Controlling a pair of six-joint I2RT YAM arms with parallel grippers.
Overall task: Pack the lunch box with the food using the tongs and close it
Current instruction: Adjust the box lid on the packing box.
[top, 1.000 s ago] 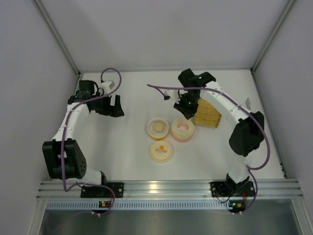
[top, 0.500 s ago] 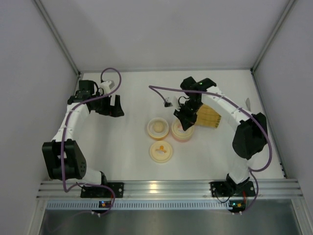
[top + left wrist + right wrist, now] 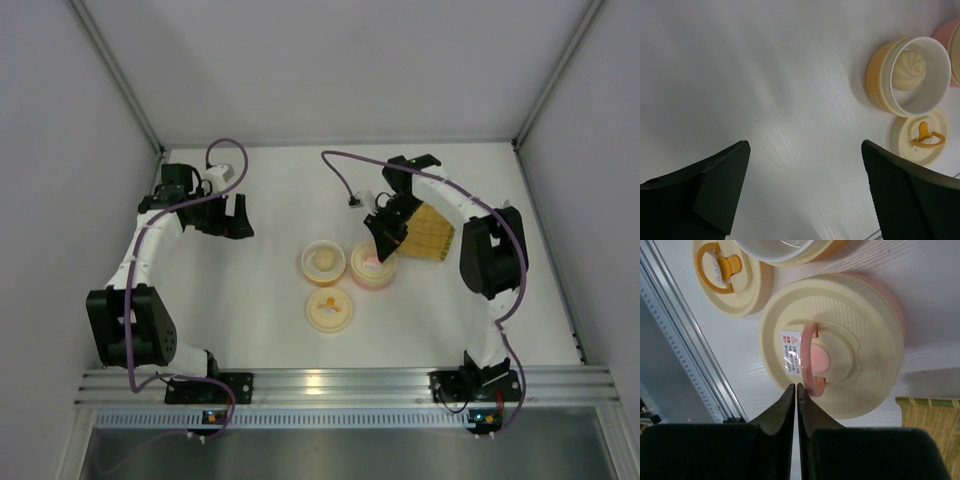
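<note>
Lunch box tubs are found side by side at the middle of the worktop (image 3: 270,190). Toward the far left corner the left hand (image 3: 237,216) is held released, its fingers spread wide with nothing between them, well apart from the tubs and presumably parked out of the way. Next, the cream-yellow tub (image 3: 323,260) is seen uncovered with the whitish ball (image 3: 910,67) lying inside; the loose lid (image 3: 328,308) is laid flat just toward the near edge, handle up, so this tub is judged not yet closed. The pink tub (image 3: 896,315) is capped by the fitted lid (image 3: 850,305). Over it the right hand (image 3: 796,388) is clenched on nothing, its tips set beside the pink loop handle (image 3: 807,360), probably to press that lid home. The yellow tray (image 3: 430,232) lies toward the right edge. No tongs are seen.
</note>
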